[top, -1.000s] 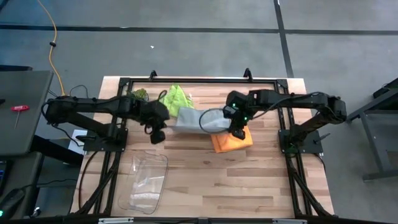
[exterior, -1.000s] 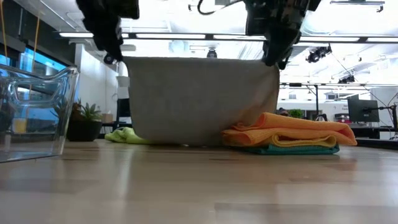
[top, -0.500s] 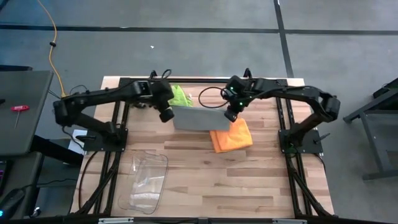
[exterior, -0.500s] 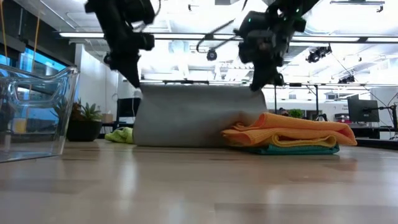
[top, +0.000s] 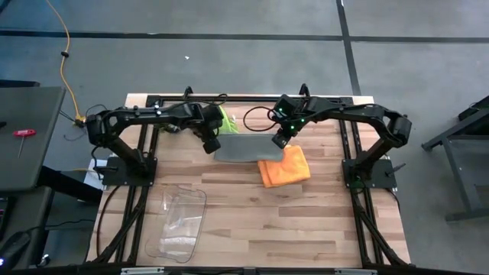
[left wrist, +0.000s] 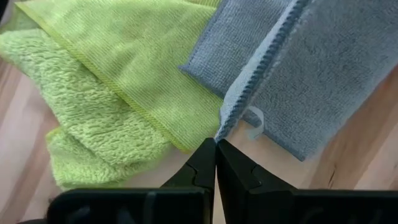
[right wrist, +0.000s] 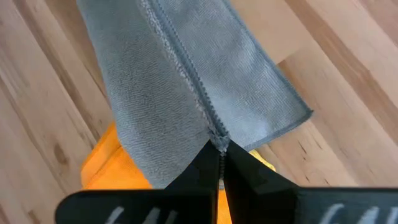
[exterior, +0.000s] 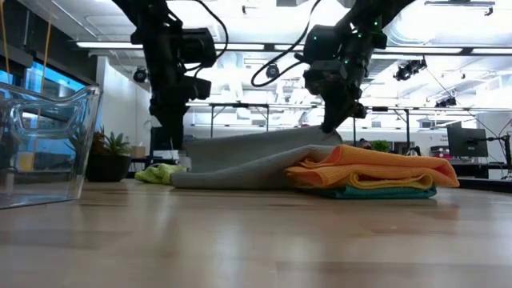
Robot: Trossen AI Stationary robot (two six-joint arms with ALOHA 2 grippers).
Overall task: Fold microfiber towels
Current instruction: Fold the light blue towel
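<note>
While both arms reach over the far half of the bench (top: 252, 221), each gripper is pinched tight on a corner of the grey towel (top: 243, 147). Left gripper (top: 212, 144) has the towel's left corner, seen up close w/ hem caught at the fingertips (left wrist: 214, 144); right gripper (top: 280, 140) has the right corner, stitched edge clamped btwn its tips (right wrist: 221, 147). Grey towel is doubled over, its lower part on the wood and its upper edge held up by the grippers, its right end draped onto the orange towel (top: 285, 166). Low view shows orange on top of a stack w/ yellow (exterior: 384, 183) and teal (exterior: 376, 193) under it. Lime green towel (top: 222, 118) sits crumpled behind the grey one, touching it. Clear plastic bin (top: 179, 223) near the front left, well apart. Small plant (exterior: 108, 154) at far left.
</note>
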